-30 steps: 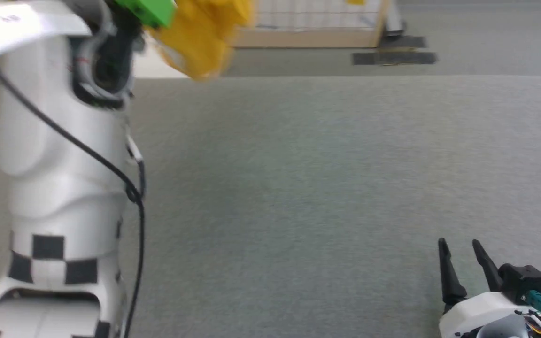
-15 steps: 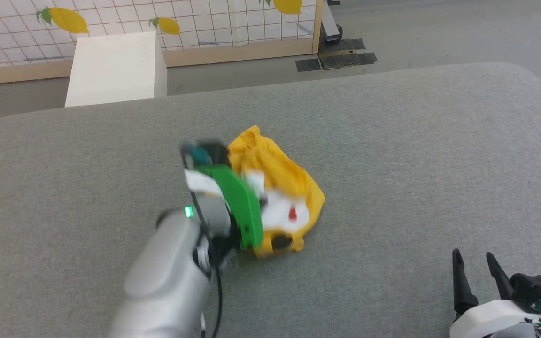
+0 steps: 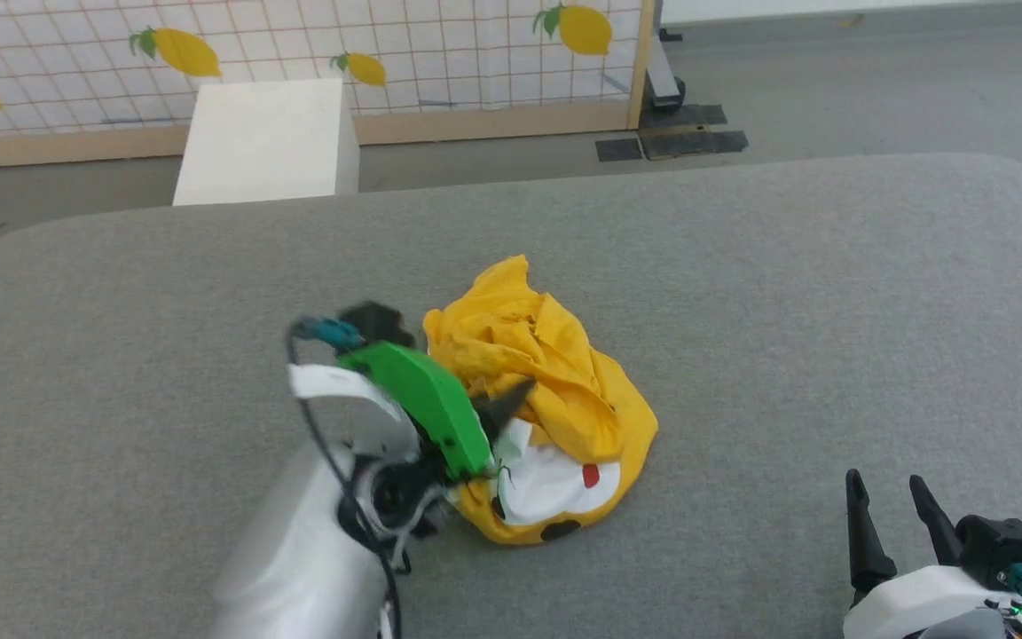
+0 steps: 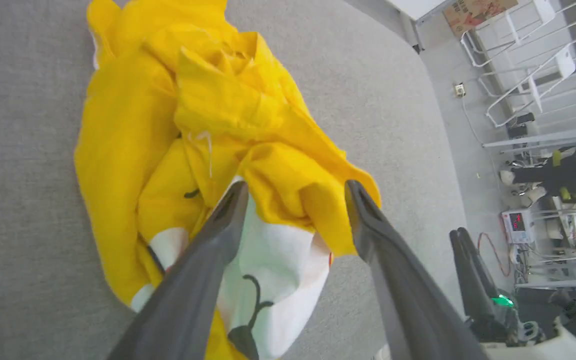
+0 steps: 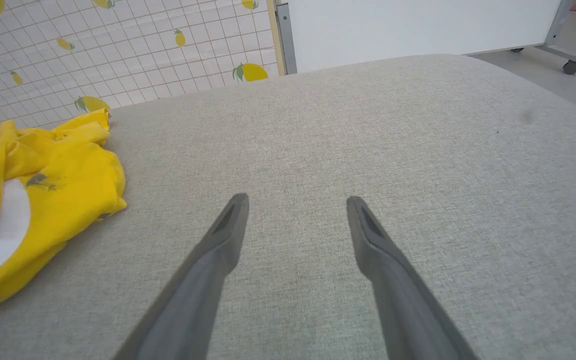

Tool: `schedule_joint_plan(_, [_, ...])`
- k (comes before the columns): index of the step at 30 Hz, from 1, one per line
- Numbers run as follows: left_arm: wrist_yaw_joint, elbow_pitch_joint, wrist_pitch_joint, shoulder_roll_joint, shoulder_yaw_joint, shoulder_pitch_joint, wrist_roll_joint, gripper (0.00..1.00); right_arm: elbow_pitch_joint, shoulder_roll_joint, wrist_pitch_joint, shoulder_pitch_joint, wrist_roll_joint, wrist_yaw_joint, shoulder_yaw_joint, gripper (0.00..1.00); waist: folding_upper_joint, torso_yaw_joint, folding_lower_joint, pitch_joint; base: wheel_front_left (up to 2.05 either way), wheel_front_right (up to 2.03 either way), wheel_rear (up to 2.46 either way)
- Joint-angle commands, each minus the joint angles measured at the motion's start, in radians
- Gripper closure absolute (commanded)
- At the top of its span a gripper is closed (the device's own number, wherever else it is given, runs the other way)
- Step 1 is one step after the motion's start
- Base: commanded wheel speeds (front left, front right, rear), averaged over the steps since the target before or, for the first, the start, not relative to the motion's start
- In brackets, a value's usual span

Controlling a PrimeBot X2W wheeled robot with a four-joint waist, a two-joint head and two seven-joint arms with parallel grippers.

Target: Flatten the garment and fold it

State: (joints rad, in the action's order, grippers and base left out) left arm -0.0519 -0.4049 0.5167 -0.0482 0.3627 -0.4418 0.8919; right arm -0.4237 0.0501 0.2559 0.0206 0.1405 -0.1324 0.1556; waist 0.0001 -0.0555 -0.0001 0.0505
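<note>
The garment (image 3: 555,382) lies crumpled in a heap near the middle of the grey padded surface (image 3: 786,293) in the head view. Yellow folds are on top, and the white muzzle patch (image 3: 551,488) with a red dot (image 3: 591,476) shows at its near edge. My left gripper (image 3: 504,410) is above the heap's left side. My right gripper (image 3: 884,486) rests well apart at the lower right, fingers spread.

In my left wrist view, my fingers (image 4: 218,235) stand apart over the heap, a yellow fold bulging between them, not closed on it.

In my right wrist view, my fingers (image 5: 218,240) are parted above bare grey cloth, with the garment (image 5: 58,170) off to the left.
</note>
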Motion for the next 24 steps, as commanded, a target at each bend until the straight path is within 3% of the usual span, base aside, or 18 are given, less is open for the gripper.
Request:
schedule_joint_plan(1, [-0.008, 0.033, -0.016, -0.002, -0.031, -0.017, 0.025, 0.0, 0.006, 0.0, 0.006, -0.002, -0.005, 0.002, -0.002, 0.0, -0.0001, 0.024, 0.0001, -0.025, 0.0, 0.0, 0.0])
schedule_joint_plan(5, [-0.029, 0.135, -0.116, -0.034, -0.127, -0.018, 0.034, 0.0, 0.011, 0.0, 0.006, -0.006, -0.005, 0.002, 0.004, 0.0, -0.0001, 0.043, 0.0001, -0.047, 0.0, 0.0, 0.0])
schedule_joint_plan(7, [-0.051, 0.179, -0.217, -0.046, -0.195, -0.003, 0.024, 0.0, 0.016, 0.0, 0.006, -0.006, -0.002, 0.002, 0.0, 0.0, -0.0001, 0.05, 0.0001, -0.055, 0.0, 0.0, 0.0])
schedule_joint_plan(12, [-0.045, 0.262, -0.459, -0.094, -0.293, 0.083, -0.058, 0.0, 0.027, 0.0, 0.006, -0.005, -0.003, 0.002, -0.019, 0.0, -0.0001, 0.061, 0.0001, -0.069, 0.0, 0.0, 0.0])
schedule_joint_plan(17, [-0.054, 0.274, -0.657, -0.189, -0.262, 0.21, -0.278, 0.0, 0.04, 0.0, 0.006, -0.006, -0.001, 0.002, -0.028, 0.0, -0.0001, 0.072, 0.0001, -0.07, 0.0, 0.0, 0.0])
schedule_joint_plan(20, [-0.076, 0.259, -0.708, -0.221, -0.22, 0.261, -0.38, 0.0, 0.044, 0.0, 0.003, -0.007, -0.002, 0.002, -0.034, 0.0, -0.0001, 0.074, 0.0001, -0.069, 0.0, 0.0, 0.0])
schedule_joint_plan(24, [-0.096, 0.237, -0.726, -0.22, -0.187, 0.323, -0.425, 0.0, 0.051, 0.0, -0.005, -0.007, 0.005, 0.002, -0.039, 0.0, -0.0001, 0.074, 0.0001, -0.068, 0.0, 0.0, 0.0])
